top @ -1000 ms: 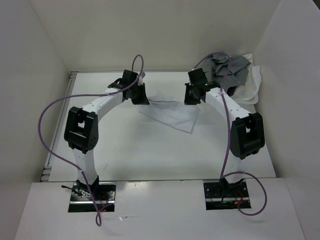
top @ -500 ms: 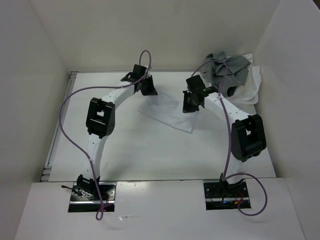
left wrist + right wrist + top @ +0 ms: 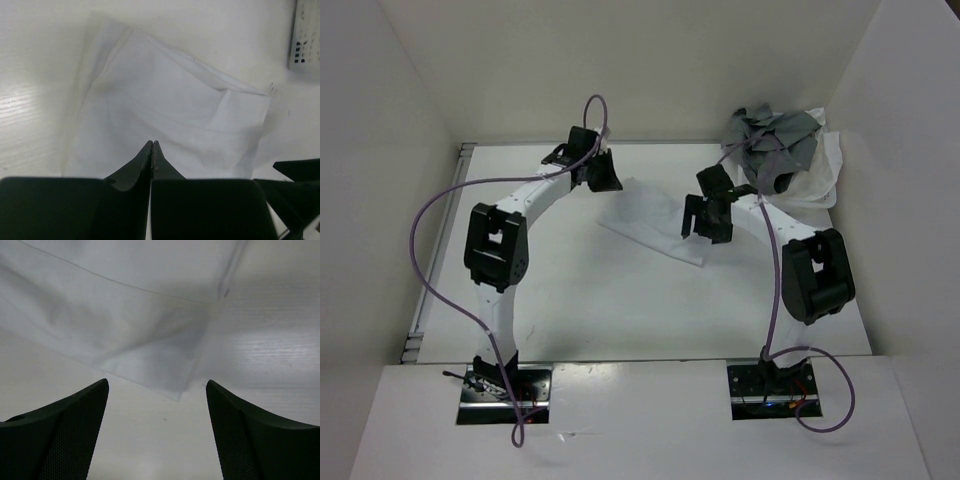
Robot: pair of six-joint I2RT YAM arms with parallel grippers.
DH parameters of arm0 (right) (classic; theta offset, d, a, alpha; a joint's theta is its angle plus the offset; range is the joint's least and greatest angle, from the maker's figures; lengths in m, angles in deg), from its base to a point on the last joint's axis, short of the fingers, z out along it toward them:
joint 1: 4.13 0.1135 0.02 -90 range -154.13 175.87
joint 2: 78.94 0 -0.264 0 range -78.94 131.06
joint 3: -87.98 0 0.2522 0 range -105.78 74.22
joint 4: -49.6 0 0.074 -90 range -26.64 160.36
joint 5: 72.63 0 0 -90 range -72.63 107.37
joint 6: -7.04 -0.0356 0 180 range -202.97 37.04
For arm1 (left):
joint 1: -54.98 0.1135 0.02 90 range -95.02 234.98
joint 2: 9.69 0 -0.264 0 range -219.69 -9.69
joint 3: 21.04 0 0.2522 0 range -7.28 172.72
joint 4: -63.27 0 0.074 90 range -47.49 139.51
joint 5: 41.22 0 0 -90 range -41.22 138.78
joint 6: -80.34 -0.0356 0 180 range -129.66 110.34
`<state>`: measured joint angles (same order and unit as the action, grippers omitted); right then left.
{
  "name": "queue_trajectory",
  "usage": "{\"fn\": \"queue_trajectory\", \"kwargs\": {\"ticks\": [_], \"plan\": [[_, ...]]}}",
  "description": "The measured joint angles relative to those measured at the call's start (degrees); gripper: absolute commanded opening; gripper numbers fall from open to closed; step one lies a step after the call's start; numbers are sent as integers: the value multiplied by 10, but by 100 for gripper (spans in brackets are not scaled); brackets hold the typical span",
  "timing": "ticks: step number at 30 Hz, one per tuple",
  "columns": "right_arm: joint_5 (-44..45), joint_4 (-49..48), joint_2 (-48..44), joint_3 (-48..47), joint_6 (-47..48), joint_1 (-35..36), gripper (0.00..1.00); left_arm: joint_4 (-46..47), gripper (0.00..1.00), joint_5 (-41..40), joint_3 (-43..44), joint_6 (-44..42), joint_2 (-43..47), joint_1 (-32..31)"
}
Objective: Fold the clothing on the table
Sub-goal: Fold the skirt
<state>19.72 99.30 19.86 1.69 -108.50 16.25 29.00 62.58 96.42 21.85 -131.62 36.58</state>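
Note:
The clothing (image 3: 655, 225), a thin white garment, lies flat on the table (image 3: 570, 300) between my two arms. In the left wrist view the clothing (image 3: 170, 115) fills the middle, folded over with a small crease at its right corner. My left gripper (image 3: 152, 143) hovers over the clothing's far left edge, shut, with nothing between its tips. Seen from above, the left gripper (image 3: 603, 178) is at that edge. My right gripper (image 3: 156, 382) stands wide open just short of a corner of the clothing (image 3: 150, 355). From above, the right gripper (image 3: 705, 225) sits at the clothing's right side.
A heap of grey garments (image 3: 775, 145) on a white sheet (image 3: 825, 170) fills the table's far right corner, close behind the right arm. White walls close in the table on three sides. A metal strip (image 3: 425, 300) runs along its left edge.
The right gripper has opened, come down and drawn back toward the near edge. The left gripper swung right, then back left, and stayed shut.

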Motion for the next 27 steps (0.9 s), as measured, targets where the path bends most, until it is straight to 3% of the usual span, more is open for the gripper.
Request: {"fn": "queue_trajectory", "kwargs": {"ticks": [8,13,21,27], "plan": [[0,-14,1,59,-37,-58,77,44,0,15,-103,1,39,-3],[-12,-56,11,75,-65,-78,59,53,0,18,-126,2,40,-7],[-37,-122,51,89,-101,-82,51,66,0,21,-164,4,57,-8],[-46,-153,52,100,-120,-82,32,78,0,22,-200,14,106,-2]]}}
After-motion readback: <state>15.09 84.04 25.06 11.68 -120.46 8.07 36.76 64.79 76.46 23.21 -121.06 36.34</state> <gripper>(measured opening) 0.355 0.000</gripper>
